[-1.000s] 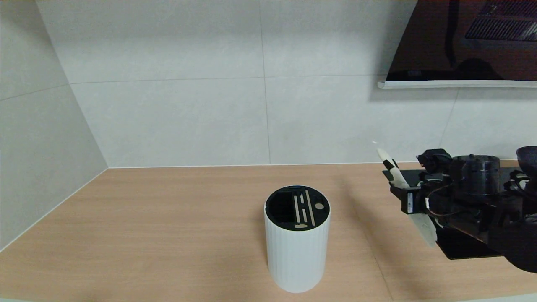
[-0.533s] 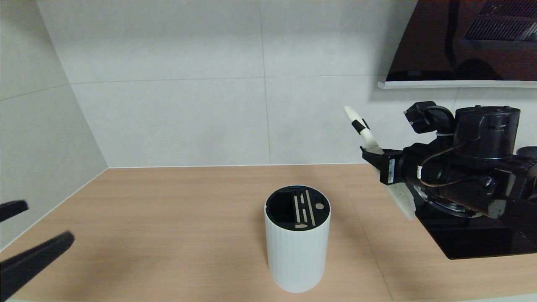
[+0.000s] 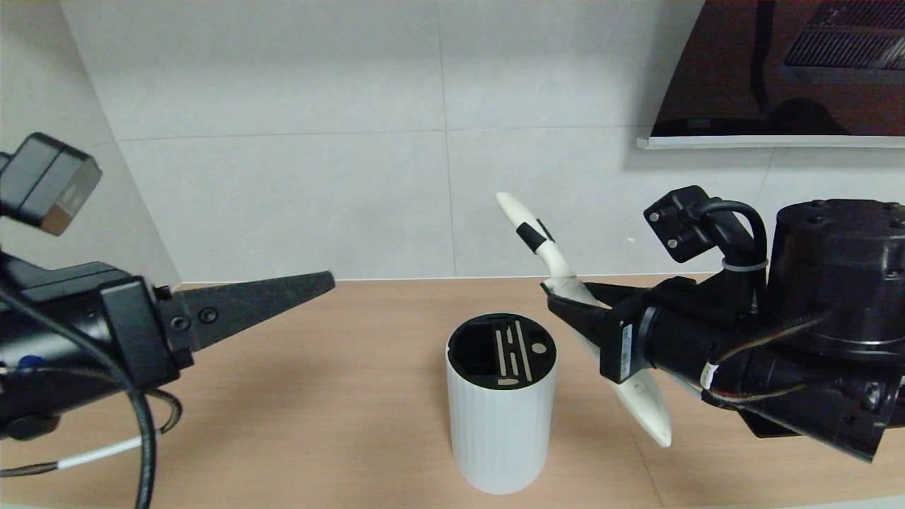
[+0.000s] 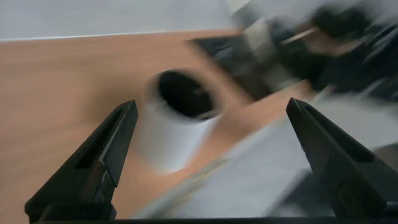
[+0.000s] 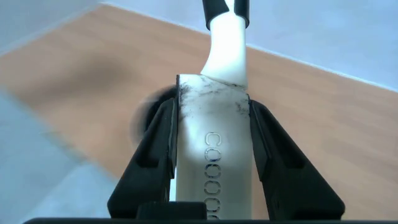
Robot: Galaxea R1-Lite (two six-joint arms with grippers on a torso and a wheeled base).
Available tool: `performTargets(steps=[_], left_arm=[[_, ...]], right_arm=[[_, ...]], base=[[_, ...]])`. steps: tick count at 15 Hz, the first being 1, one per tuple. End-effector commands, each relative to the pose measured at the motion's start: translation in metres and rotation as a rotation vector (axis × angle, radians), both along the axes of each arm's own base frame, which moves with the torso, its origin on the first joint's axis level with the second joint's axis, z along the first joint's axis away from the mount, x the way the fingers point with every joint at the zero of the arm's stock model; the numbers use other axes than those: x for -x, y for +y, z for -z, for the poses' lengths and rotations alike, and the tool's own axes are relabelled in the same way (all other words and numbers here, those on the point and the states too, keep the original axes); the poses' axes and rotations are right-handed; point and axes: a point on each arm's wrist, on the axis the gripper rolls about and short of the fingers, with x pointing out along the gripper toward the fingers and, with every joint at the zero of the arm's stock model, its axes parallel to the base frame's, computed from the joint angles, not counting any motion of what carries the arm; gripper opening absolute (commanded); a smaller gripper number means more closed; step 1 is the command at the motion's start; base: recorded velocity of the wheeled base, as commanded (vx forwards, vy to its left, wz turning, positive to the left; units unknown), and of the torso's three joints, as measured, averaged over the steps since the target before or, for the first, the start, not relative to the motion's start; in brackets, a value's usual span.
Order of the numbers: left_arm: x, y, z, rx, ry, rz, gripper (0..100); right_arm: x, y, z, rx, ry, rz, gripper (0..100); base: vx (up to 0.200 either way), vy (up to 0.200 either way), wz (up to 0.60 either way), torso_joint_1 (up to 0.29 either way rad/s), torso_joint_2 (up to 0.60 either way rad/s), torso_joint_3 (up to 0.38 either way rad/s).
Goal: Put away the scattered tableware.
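Pinched aslant in the right pincer (image 3: pixel 574 300), the knife (image 3: pixel 640 399) may miss the holder's (image 3: pixel 500 431) narrow slots and topple it; left pincer (image 4: pixel 211 107) spread.

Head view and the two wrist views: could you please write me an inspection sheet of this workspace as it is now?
Surface: wooden countertop, bare around the holder.
Job's things: white holder stands upright, black slotted top; white utensil is tilted in the air on the holder's right, not yet in a slot.
Clutter: nothing seen.
Grippers: right tool is shut on the white utensil; left tool is open and empty, on the holder's left.
Cables: black cable hangs under the left arm; cable loop on the right wrist.
Surroundings: tiled wall; dark range hood at the upper right.
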Motion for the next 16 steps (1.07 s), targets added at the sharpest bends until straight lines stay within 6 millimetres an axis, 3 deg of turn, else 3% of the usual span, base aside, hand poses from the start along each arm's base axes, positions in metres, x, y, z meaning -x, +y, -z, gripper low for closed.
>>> performTargets(steps=[1, 2, 5, 8, 16], left_arm=[[-0.021, -0.025, 0.012, 0.053, 0.082, 0.059, 100], [-0.037, -0.035, 0.016, 0.129, 0.109, 0.060, 100], [-0.059, -0.046, 0.024, 0.204, 0.095, -0.006, 100], [-0.055, -0.059, 0.028, 0.272, 0.092, 0.041, 100], [-0.063, -0.073, 0.038, 0.274, 0.091, 0.018, 100]], right_arm=[[0.011, 0.012, -0.002, -0.021, 0.005, -0.054, 0], [0.012, 0.018, -0.004, -0.040, 0.007, -0.065, 0], [0.019, 0.040, -0.002, -0.127, 0.058, -0.114, 0], [0.017, 0.054, 0.007, -0.143, 0.042, -0.097, 0], [0.038, 0.069, 0.009, -0.162, 0.034, -0.184, 0]], base=[[0.000, 0.000, 0.00, 0.000, 0.00, 0.000], [0.000, 0.000, 0.00, 0.000, 0.00, 0.000], [0.000, 0.000, 0.00, 0.000, 0.00, 0.000], [0.000, 0.000, 0.00, 0.000, 0.00, 0.000], [0.000, 0.000, 0.00, 0.000, 0.00, 0.000]])
